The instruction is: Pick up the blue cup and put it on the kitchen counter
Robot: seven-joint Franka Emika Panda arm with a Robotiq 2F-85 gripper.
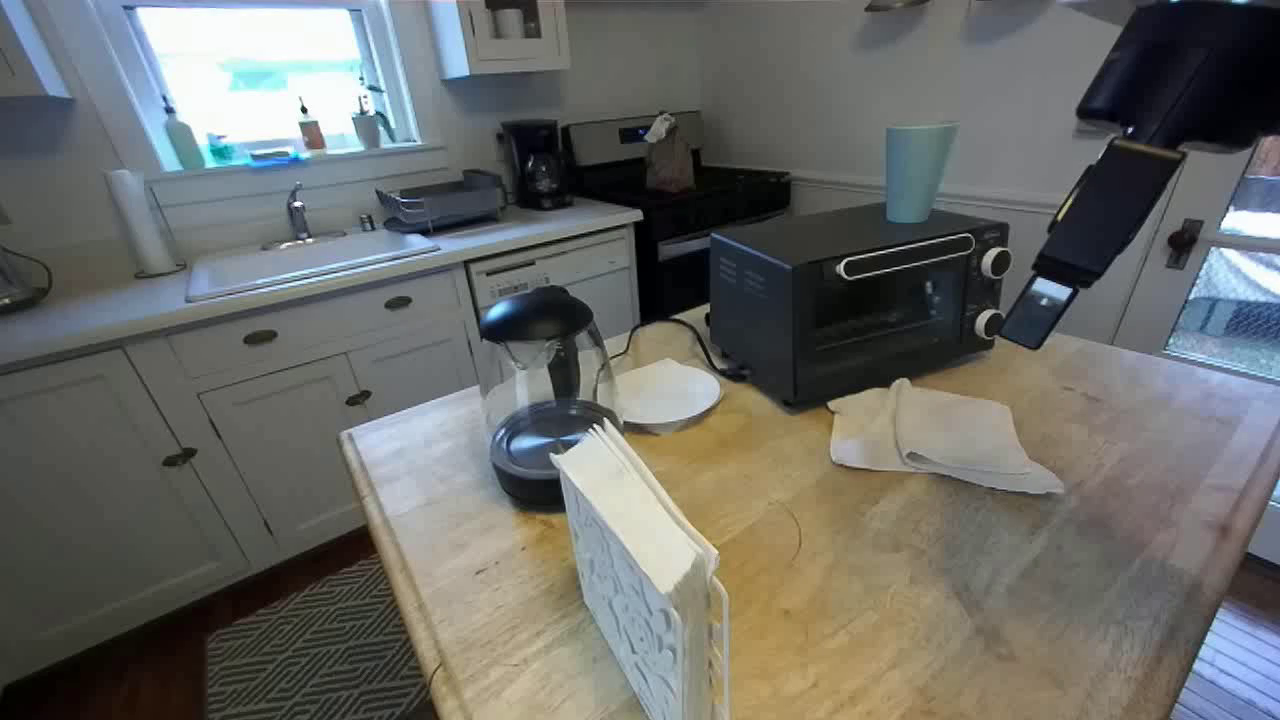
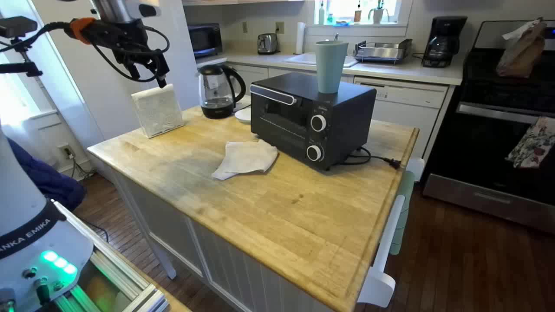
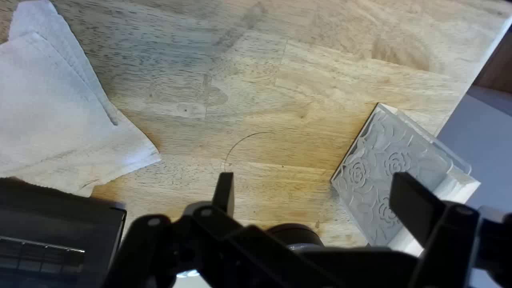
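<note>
Plainly, the chief danger is the perch: the blue cup [image 2: 331, 67] stands upright on top of the toaster oven [image 2: 299, 119], toward its knob end, and its base looks narrower than its rim. A sideways nudge there would likely tip it, with the oven's full height to fall to the island top [image 2: 277, 208], where it is meant to go. The cause would be the pincer [image 3: 316, 188] coming in low or off-centre, one finger striking the cup's wall before both straddle it. At this moment the pincer has hold of nothing; its fingers are spread wide, with bare wood and part of a napkin holder [image 3: 380, 180] beyond them in the wrist view, where the cup does not appear. So trouble may come sooner: in an exterior view a fingertip overlaps the top of that holder, and whether it touches or clears I cannot tell from this angle. Swinging across without lifting could knock the holder over, or catch the glass kettle [image 2: 217, 93] near it. Later, too hard a squeeze might buckle a thin wall, if the cup is plastic. And lowering it onto the folded napkin [image 2: 247, 158] in front of the oven, rather than onto bare wood, could leave it leaning on uneven layers.
</note>
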